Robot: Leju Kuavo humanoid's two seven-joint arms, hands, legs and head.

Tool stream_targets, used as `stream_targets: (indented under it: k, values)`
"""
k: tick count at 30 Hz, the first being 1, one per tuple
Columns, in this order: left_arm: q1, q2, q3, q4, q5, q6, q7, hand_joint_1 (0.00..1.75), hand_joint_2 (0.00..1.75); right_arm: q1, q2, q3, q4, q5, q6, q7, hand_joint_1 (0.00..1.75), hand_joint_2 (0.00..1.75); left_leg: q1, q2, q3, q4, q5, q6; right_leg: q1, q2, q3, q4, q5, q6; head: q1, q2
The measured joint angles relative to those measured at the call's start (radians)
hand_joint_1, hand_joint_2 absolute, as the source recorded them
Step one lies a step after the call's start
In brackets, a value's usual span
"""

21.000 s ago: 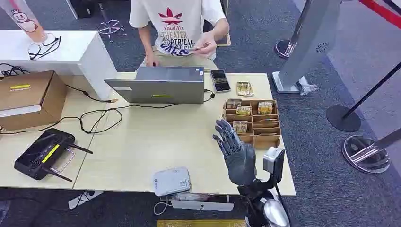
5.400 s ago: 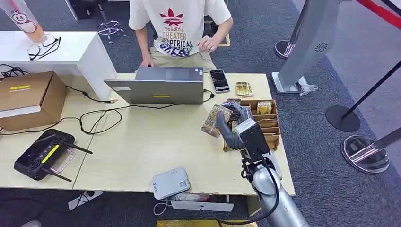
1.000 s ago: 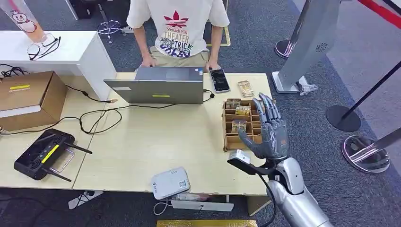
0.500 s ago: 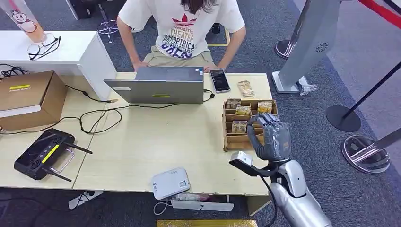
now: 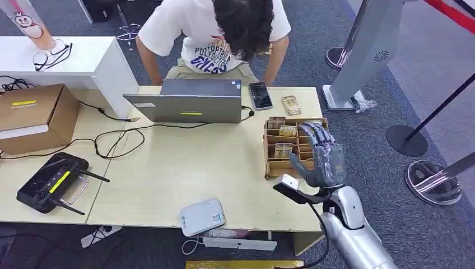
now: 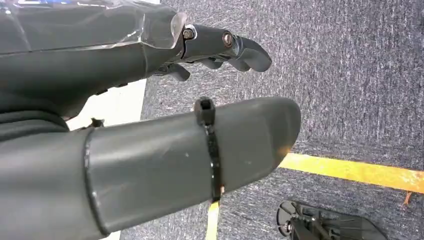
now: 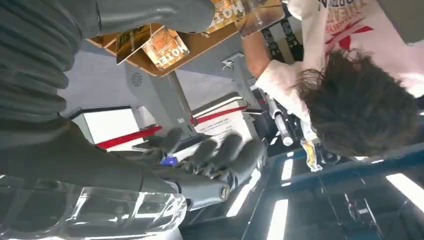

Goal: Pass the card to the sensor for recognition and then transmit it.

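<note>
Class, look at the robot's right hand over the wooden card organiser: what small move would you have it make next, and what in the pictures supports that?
Probably lower the right hand into the wooden organiser and pinch one card. The hand hovers over the compartments holding nothing, fingers spread, so no card can reach the white sensor at the near table edge until one is picked.

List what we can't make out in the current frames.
- Card tray, head view: the right hand covers its right-side slots, so their contents are hidden.
- Right hand, right wrist view: the fingers are blurred; whether they touch a card is unclear.
- Card print, head view: too small to read.
- Left hand, left wrist view: cut off by the frame edge.
</note>
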Motion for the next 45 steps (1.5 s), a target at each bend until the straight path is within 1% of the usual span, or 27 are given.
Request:
stream_targets:
  k: [2, 8, 10, 12, 13, 14, 15, 17, 20, 24, 27, 28, 31, 32, 33, 37, 39, 40, 41, 45]
  values:
    - [0.0, 0.001, 0.0, 0.0, 0.0, 0.0, 0.0, 0.0, 0.0, -0.005, 0.0, -0.005, 0.015, 0.0, 0.002, 0.0, 0.54, 1.75, 0.0, 0.0, 0.0, 0.0, 0.0, 0.0, 0.0, 0.0, 0.0, 0.0, 0.0, 0.0, 0.0, 0.0]
    - [0.0, 0.001, 0.001, 0.0, 0.005, 0.002, 0.003, 0.0, 0.0, -0.013, 0.0, -0.008, 0.05, 0.021, -0.002, 0.015, 0.59, 1.75, 0.0, 0.0, 0.0, 0.0, 0.0, 0.0, 0.0, 0.0, 0.0, 0.0, 0.0, 0.0, 0.0, 0.0]
    - [0.0, 0.001, 0.002, 0.0, 0.005, 0.002, 0.003, 0.0, 0.0, -0.015, 0.001, -0.009, 0.057, 0.022, 0.0, 0.018, 0.75, 1.75, 0.0, 0.0, 0.0, 0.0, 0.0, 0.0, 0.0, 0.0, 0.0, 0.0, 0.0, 0.0, 0.0, 0.0]
    - [0.0, 0.001, 0.002, 0.0, 0.005, 0.002, 0.003, 0.0, 0.0, -0.016, 0.003, -0.011, 0.063, 0.024, 0.0, 0.022, 0.72, 1.75, 0.0, 0.0, 0.0, 0.0, 0.0, 0.0, 0.0, 0.0, 0.0, 0.0, 0.0, 0.0, 0.0, 0.0]
    - [0.0, 0.001, 0.003, 0.0, 0.005, 0.002, 0.003, 0.0, 0.0, -0.016, 0.003, -0.012, 0.066, 0.026, 0.0, 0.023, 0.73, 1.75, 0.0, 0.0, 0.0, 0.0, 0.0, 0.0, 0.0, 0.0, 0.0, 0.0, 0.0, 0.0, 0.0, 0.0]
    - [0.0, 0.001, 0.003, 0.0, 0.004, 0.002, 0.003, 0.0, 0.0, -0.017, 0.003, -0.013, 0.068, 0.027, 0.0, 0.024, 0.7, 1.75, 0.0, 0.0, 0.0, 0.0, 0.0, 0.0, 0.0, 0.0, 0.0, 0.0, 0.0, 0.0, 0.0, 0.0]
    - [0.0, 0.001, 0.004, 0.0, 0.004, 0.002, 0.003, 0.0, 0.0, -0.017, 0.003, -0.013, 0.071, 0.032, 0.002, 0.025, 0.72, 1.75, 0.0, 0.0, 0.0, 0.0, 0.0, 0.0, 0.0, 0.0, 0.0, 0.0, 0.0, 0.0, 0.0, 0.0]
    - [0.0, 0.001, 0.006, 0.0, 0.004, 0.002, 0.003, 0.0, 0.0, -0.019, 0.004, -0.015, 0.075, 0.036, 0.007, 0.026, 0.7, 1.75, 0.0, 0.0, 0.0, 0.0, 0.0, 0.0, 0.0, 0.0, 0.0, 0.0, 0.0, 0.0, 0.0, 0.0]
    - [0.0, 0.001, 0.006, 0.0, 0.003, 0.002, 0.003, 0.0, 0.0, -0.026, 0.005, -0.016, 0.084, 0.047, 0.015, 0.027, 0.73, 1.75, 0.0, 0.0, 0.0, 0.0, 0.0, 0.0, 0.0, 0.0, 0.0, 0.0, 0.0, 0.0, 0.0, 0.0]
    - [0.0, 0.001, 0.007, 0.0, 0.003, 0.002, 0.003, 0.0, 0.0, -0.043, 0.011, -0.016, 0.101, 0.055, 0.022, 0.027, 0.7, 1.75, 0.0, 0.0, 0.0, 0.0, 0.0, 0.0, 0.0, 0.0, 0.0, 0.0, 0.0, 0.0, 0.0, 0.0]
    - [0.0, 0.001, 0.008, 0.0, 0.003, 0.003, 0.003, 0.0, 0.0, -0.06, 0.015, -0.016, 0.118, 0.055, 0.027, 0.025, 0.58, 1.75, 0.0, 0.0, 0.0, 0.0, 0.0, 0.0, 0.0, 0.0, 0.0, 0.0, 0.0, 0.0, 0.0, 0.0]
    - [0.0, 0.002, 0.008, 0.0, 0.003, 0.003, 0.003, 0.0, 0.0, -0.068, 0.017, -0.016, 0.125, 0.055, 0.031, 0.025, 0.63, 1.75, 0.0, 0.0, 0.0, 0.0, 0.0, 0.0, 0.0, 0.0, 0.0, 0.0, 0.0, 0.0, 0.0, 0.0]
    - [0.0, 0.003, 0.008, 0.0, 0.003, 0.003, 0.006, 0.0, 0.0, -0.094, 0.019, -0.016, 0.153, 0.053, 0.038, 0.018, 0.59, 1.75, 0.0, 0.0, 0.0, 0.0, 0.0, 0.0, 0.0, 0.0, 0.0, 0.0, 0.0, 0.0, 0.0, 0.0]
    - [0.0, 0.003, 0.008, 0.0, 0.003, 0.003, 0.01, 0.0, 0.0, -0.102, 0.02, -0.016, 0.163, 0.053, 0.038, 0.016, 0.63, 1.75, 0.0, 0.0, 0.0, 0.0, 0.0, 0.0, 0.0, 0.0, 0.0, 0.0, 0.0, 0.0, 0.0, 0.0]
    - [0.0, 0.003, 0.008, 0.0, 0.003, 0.003, 0.011, 0.0, 0.0, -0.108, 0.021, -0.016, 0.171, 0.053, 0.038, 0.016, 0.61, 1.75, 0.0, 0.0, 0.0, 0.0, 0.0, 0.0, 0.0, 0.0, 0.0, 0.0, 0.0, 0.0, 0.0, 0.0]
    - [0.0, 0.003, 0.008, 0.0, 0.003, 0.003, 0.012, 0.0, 0.0, -0.135, 0.023, -0.016, 0.208, 0.05, 0.037, 0.008, 0.7, 1.75, 0.0, 0.0, 0.0, 0.0, 0.0, 0.0, 0.0, 0.0, 0.0, 0.0, 0.0, 0.0, 0.0, 0.0]
    - [0.0, 0.003, 0.008, 0.0, 0.003, 0.003, 0.012, 0.0, 0.0, -0.152, 0.023, -0.016, 0.231, 0.047, 0.037, 0.004, 0.7, 1.75, 0.0, 0.0, 0.0, 0.0, 0.0, 0.0, 0.0, 0.0, 0.0, 0.0, 0.0, 0.0, 0.0, 0.0]
    - [0.0, 0.003, 0.008, 0.0, 0.003, 0.003, 0.012, 0.0, 0.0, -0.162, 0.023, -0.016, 0.243, 0.043, 0.037, 0.001, 0.77, 1.75, 0.0, 0.0, 0.0, 0.0, 0.0, 0.0, 0.0, 0.0, 0.0, 0.0, 0.0, 0.0, 0.0, 0.0]
    - [0.0, 0.003, 0.008, 0.0, 0.003, 0.003, 0.012, 0.0, 0.0, -0.171, 0.023, -0.016, 0.254, 0.038, 0.037, -0.003, 0.79, 1.75, 0.0, 0.0, 0.0, 0.0, 0.0, 0.0, 0.0, 0.0, 0.0, 0.0, 0.0, 0.0, 0.0, 0.0]
    - [0.0, 0.004, 0.008, 0.0, 0.003, 0.003, 0.009, 0.0, 0.0, -0.198, 0.024, -0.015, 0.298, 0.032, 0.037, -0.014, 0.82, 1.75, 0.0, 0.0, 0.0, 0.0, 0.0, 0.0, 0.0, 0.0, 0.0, 0.0, 0.0, 0.0, 0.0, 0.0]
